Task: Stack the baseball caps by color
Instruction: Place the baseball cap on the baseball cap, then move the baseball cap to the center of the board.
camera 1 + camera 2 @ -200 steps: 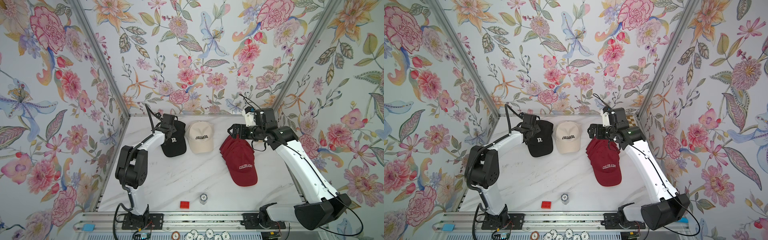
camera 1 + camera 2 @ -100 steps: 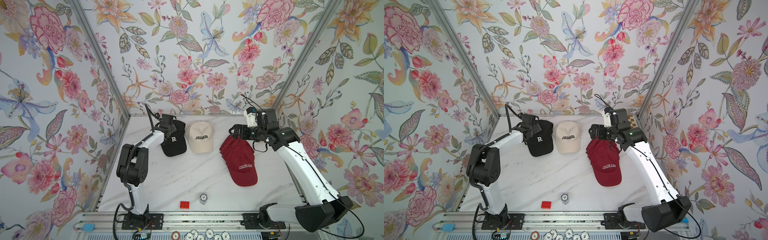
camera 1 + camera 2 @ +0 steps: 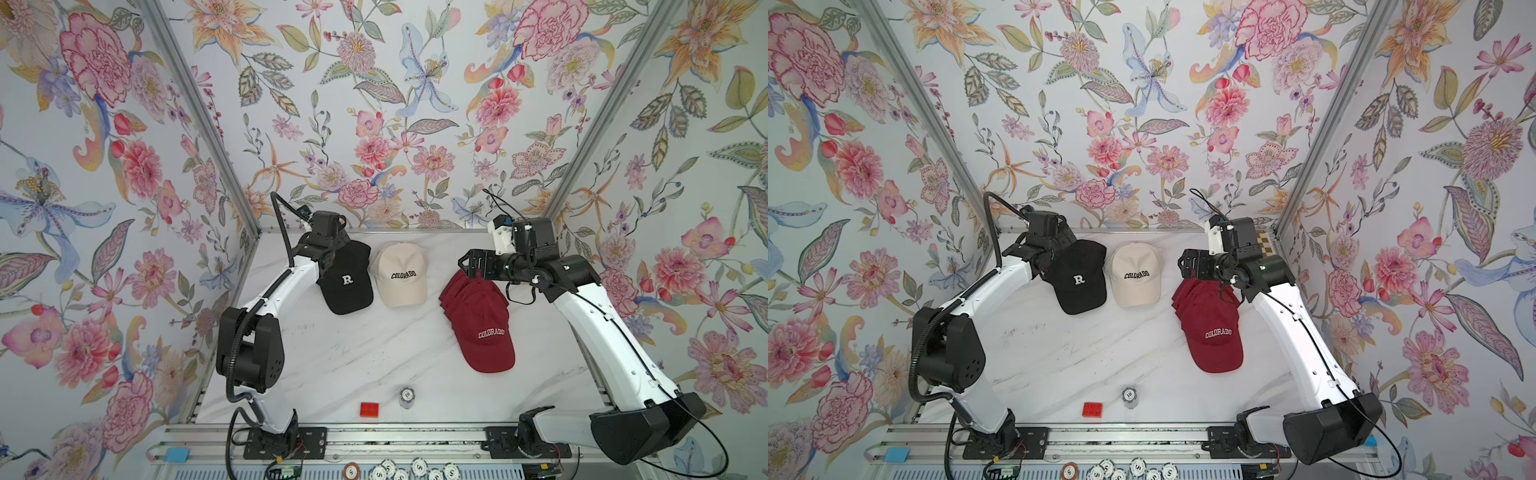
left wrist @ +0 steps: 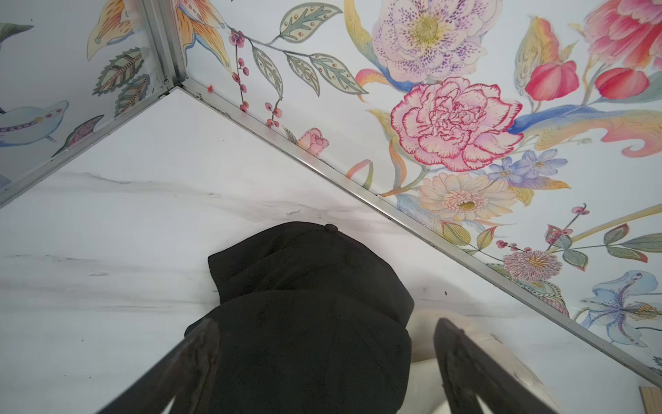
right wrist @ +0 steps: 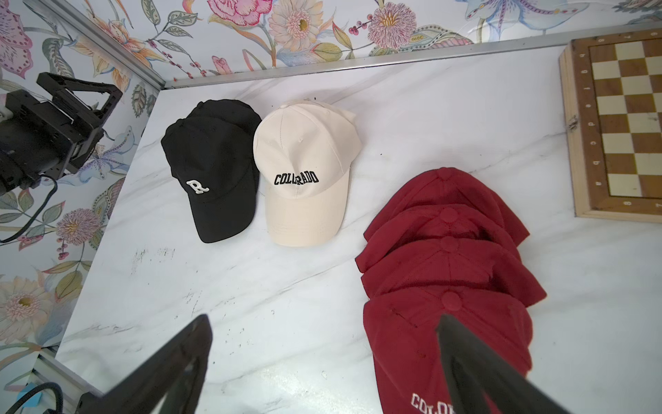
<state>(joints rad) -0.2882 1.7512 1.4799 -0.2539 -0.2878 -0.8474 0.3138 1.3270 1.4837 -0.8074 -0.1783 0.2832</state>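
Observation:
Black baseball caps [image 3: 347, 280] with a white "R" lie stacked at the back left, also seen in the other top view [image 3: 1079, 278]. My left gripper [image 4: 324, 322] stands open over the rear crown of the black caps [image 4: 311, 279], gripping nothing. A cream "COLORADO" cap [image 3: 401, 274] sits just right of them. Several maroon "COLORADO" caps [image 3: 482, 320] lie in an overlapping stack on the right. My right gripper [image 5: 322, 320] hangs open above the table at the back of the maroon stack [image 5: 447, 269], with one finger over its nearest cap and nothing held.
A wooden chessboard [image 5: 623, 118] lies in the back right corner. A red block [image 3: 369, 409] and a small stack of poker chips [image 3: 407, 397] sit near the front edge. More chips [image 3: 415, 469] lie on the front rail. Flowered walls enclose three sides.
My left gripper has opened and let go of the black cap, which now rests on the black stack. The right arm has barely shifted and stays open.

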